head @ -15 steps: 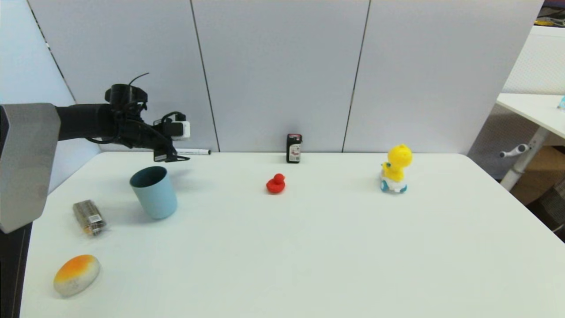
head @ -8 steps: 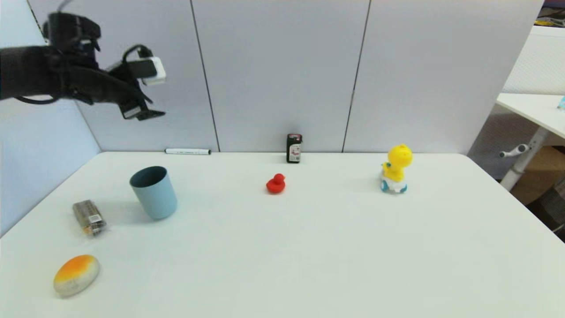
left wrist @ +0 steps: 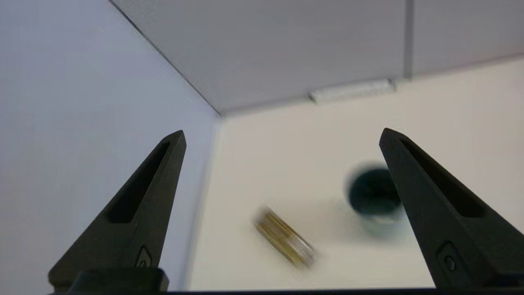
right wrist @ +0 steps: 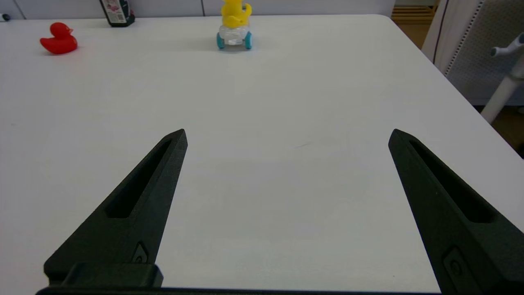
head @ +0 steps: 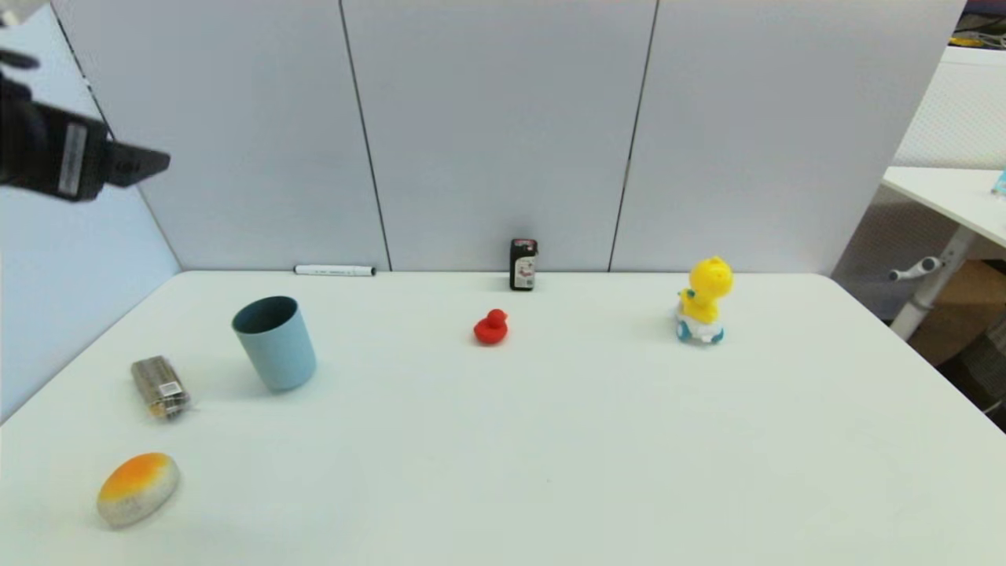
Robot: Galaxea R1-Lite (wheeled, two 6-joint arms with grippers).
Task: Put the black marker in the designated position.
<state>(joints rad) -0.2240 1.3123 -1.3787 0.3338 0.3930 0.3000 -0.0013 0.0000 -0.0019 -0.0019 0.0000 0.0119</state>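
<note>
A: Lying flat along the far edge of the white table [head: 550, 440], the black marker [head: 335, 270] is resting against the base of the grey partition wall [head: 487, 134], beyond the blue cup [head: 274, 343] and well apart from the small black bottle [head: 523, 264].

B: Is either gripper holding it?

A: No. The left gripper [left wrist: 282, 135] is hanging high over the table's left side with its fingers spread wide and nothing between them. In the head view only part of that arm is showing at the upper left. The right gripper [right wrist: 286, 133] is sitting low over the near right part of the table, also spread wide and empty, and appears to be parked.

B: Which step is in hand?

A: Judging from the layout, the marker is sitting free of both grippers, so either it is already occupying its designated spot or a pick is not yet begun. The pictures are not showing any marked target.

B: What is the next move calling for?

A: If a pick is needed, the left gripper should be descending with the fingers straddling the barrel across its length. The wall is leaving little clearance behind the marker. The foil-wrapped packet [head: 160, 386], the orange bun [head: 137, 487], the red duck [head: 491, 327] and the yellow duck toy car [head: 703, 301] are lying outside that path.
</note>
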